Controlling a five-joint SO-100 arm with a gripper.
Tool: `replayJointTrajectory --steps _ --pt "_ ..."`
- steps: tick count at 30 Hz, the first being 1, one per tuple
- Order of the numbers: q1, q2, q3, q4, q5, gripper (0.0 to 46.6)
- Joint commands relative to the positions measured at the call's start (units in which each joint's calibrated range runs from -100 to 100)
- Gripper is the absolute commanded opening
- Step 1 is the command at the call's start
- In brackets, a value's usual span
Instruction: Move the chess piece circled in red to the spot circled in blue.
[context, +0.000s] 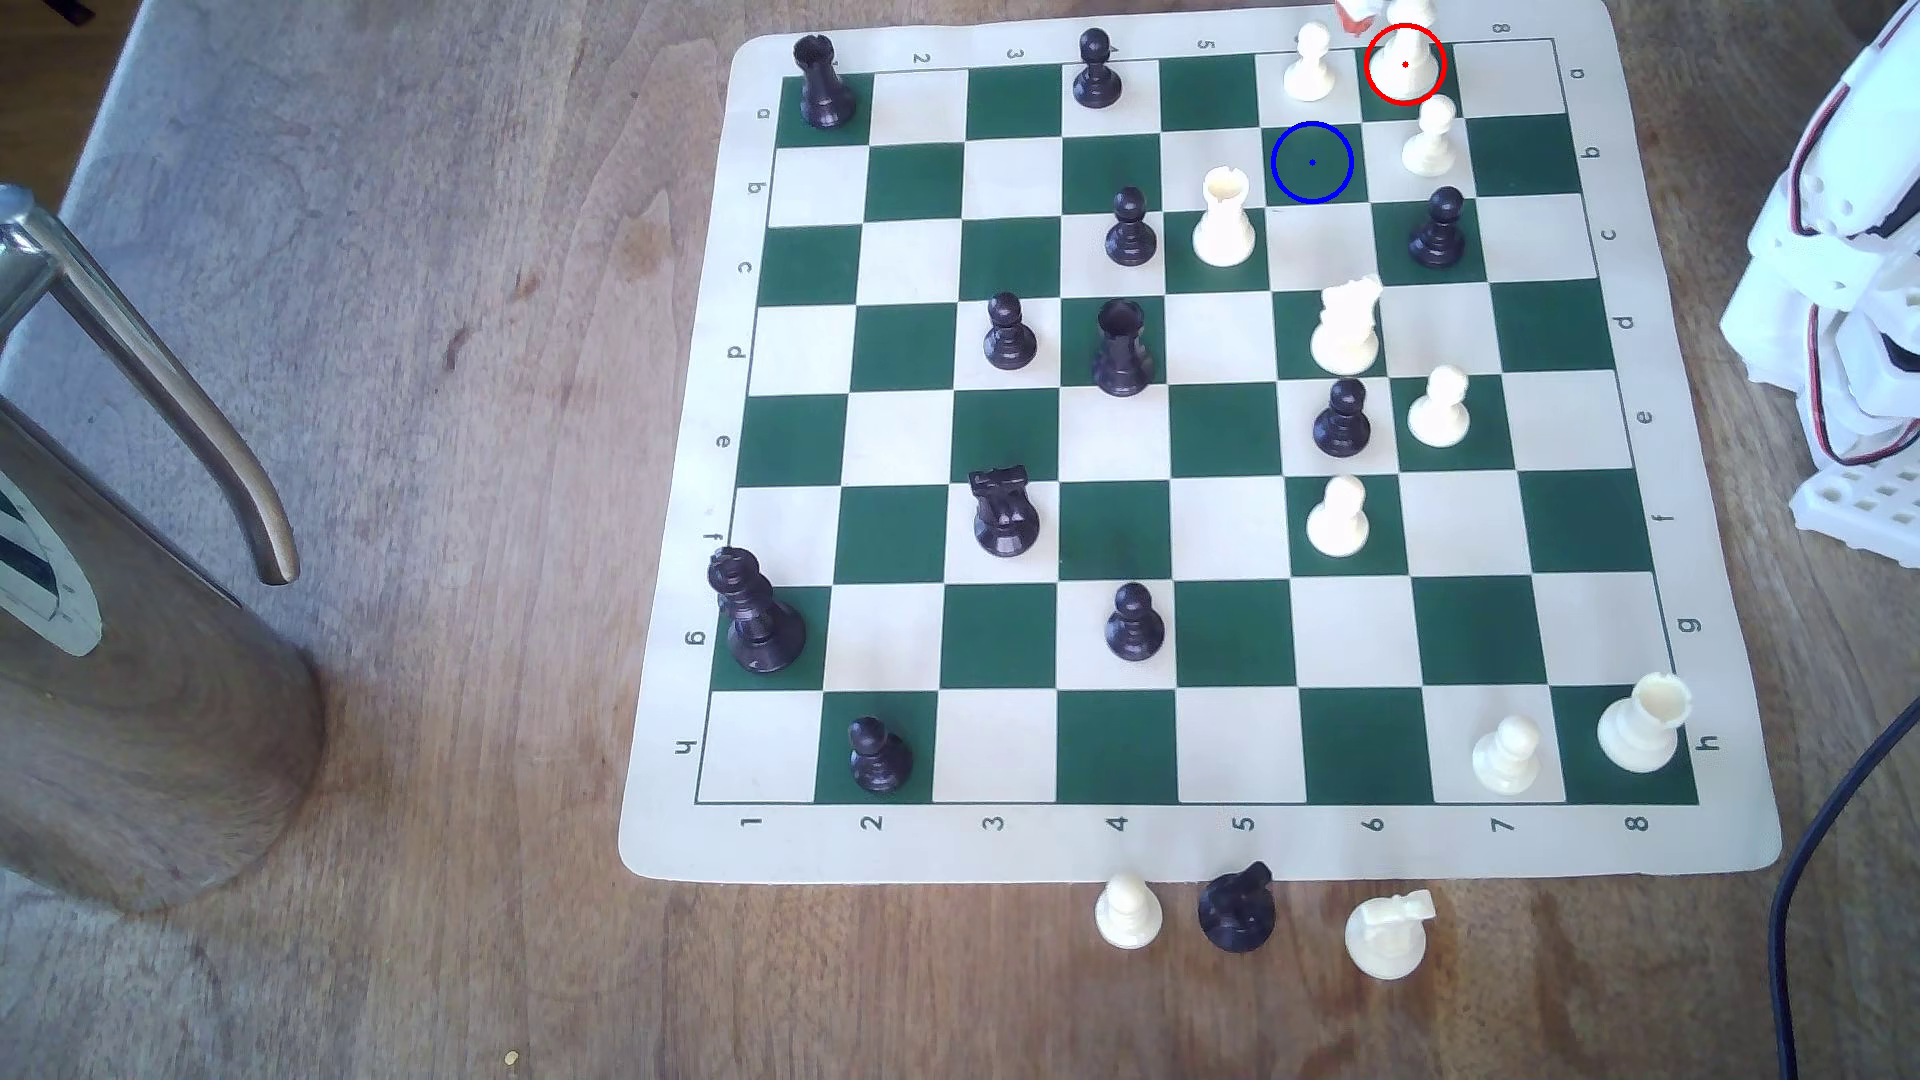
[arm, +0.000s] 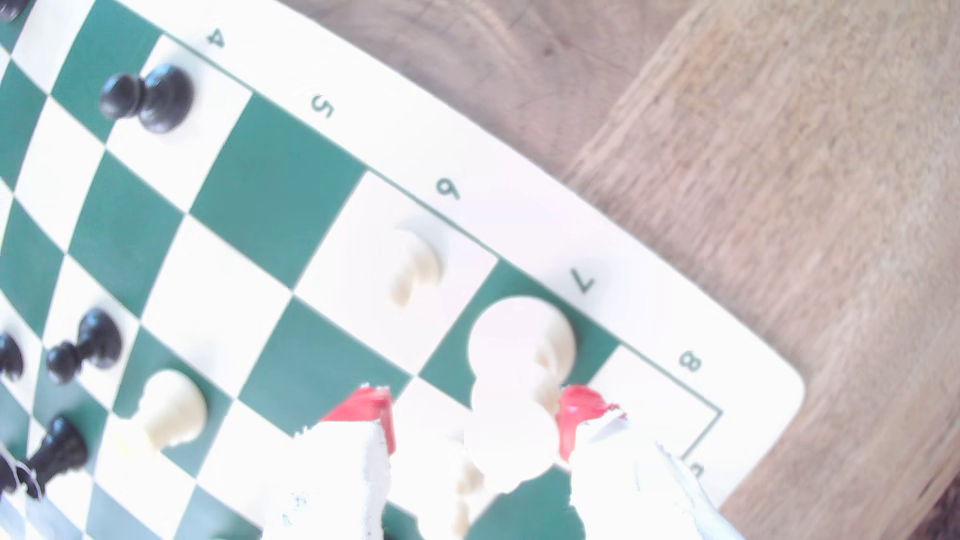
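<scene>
The chess piece circled in red (context: 1405, 64) is a tall cream-white piece on a dark green square at the board's far edge, column 7. In the wrist view its round base (arm: 522, 337) sits on that square and its head rises between my fingers. My gripper (arm: 472, 415) is open, with one red-tipped finger (arm: 363, 410) apart from the piece and the other finger (arm: 582, 410) close against it. A red fingertip (context: 1353, 17) shows at the exterior view's top edge. The spot circled in blue (context: 1312, 162) is a bare dark green square, one square diagonally nearer and to the exterior view's left.
A white pawn (context: 1308, 64) stands beside the circled piece, another white pawn (context: 1431, 135) just in front of it. A white rook (context: 1223, 218) and a black pawn (context: 1439, 228) flank the blue spot. The arm's base (context: 1849, 260) is at right, a metal jug (context: 135, 623) at left.
</scene>
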Motion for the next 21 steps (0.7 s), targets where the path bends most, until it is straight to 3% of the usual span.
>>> replayJointTrajectory --steps 1,12,21 --pt "-0.07 -0.41 -0.60 -0.95 0.10 16.3" --pt "-0.07 -0.24 0.58 -1.03 0.59 15.6" --pt "0.16 -0.24 0.67 -1.36 0.78 6.8"
